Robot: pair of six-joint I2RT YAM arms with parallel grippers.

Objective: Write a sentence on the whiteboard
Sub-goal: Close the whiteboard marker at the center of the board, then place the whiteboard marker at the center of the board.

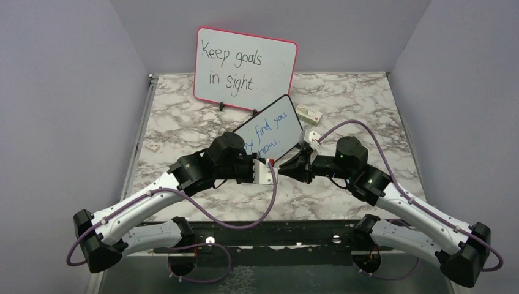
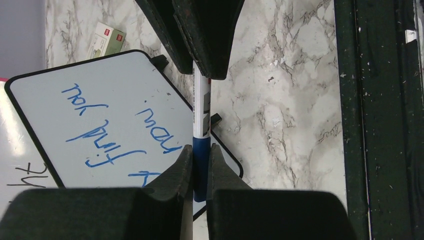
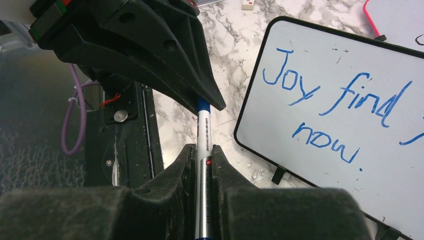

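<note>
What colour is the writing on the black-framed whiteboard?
Blue; the sentence shows best in the right wrist view.

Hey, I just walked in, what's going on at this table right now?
Both arms hold one marker between them, beside the black-framed whiteboard. The left tool is closed on its blue end and the right tool grips the white barrel. The blue sentence on the board reads "Joy find you now." with a full stop, so the writing looks done; they may be capping the pen.

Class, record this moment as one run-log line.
left end effector: shut on marker, blue end | right end effector: shut on marker barrel | whiteboard: sentence "Joy find you now." written
</note>
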